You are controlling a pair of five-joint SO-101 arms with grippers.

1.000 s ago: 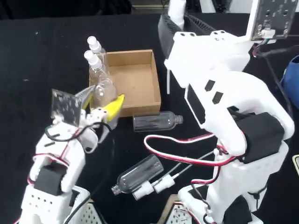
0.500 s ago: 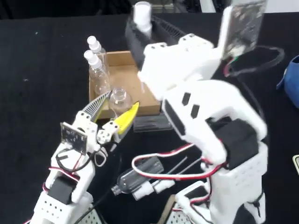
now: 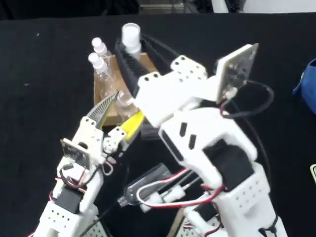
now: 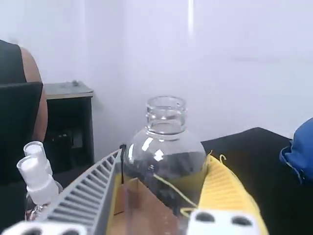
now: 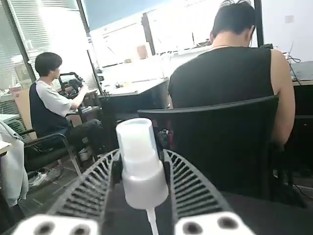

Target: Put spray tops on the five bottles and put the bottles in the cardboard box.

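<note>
My left gripper (image 3: 127,105) is shut on a clear bottle (image 3: 124,102) with an open neck, held upright at the front edge of the cardboard box (image 3: 104,79). The left wrist view has the bottle (image 4: 165,147) between the grey and yellow fingers (image 4: 221,188) of that gripper (image 4: 166,161). My right gripper (image 3: 131,39) is shut on a white spray top (image 3: 131,32), held over the far side of the box, beyond and above the bottle. The right wrist view shows this top (image 5: 142,169) between black fingers, its tube hanging down. Two capped bottles (image 3: 99,58) stand in the box's left side.
An uncapped bottle (image 3: 147,182) lies on the black table near the arm bases, with two loose spray tops (image 3: 159,197) beside it. Another lying bottle (image 3: 148,131) is mostly hidden under the right arm. A blue object (image 3: 309,84) sits at the right edge.
The right arm has swung left with the spray top, from right of the box to above it. The left arm shifted slightly right with the bottle.
</note>
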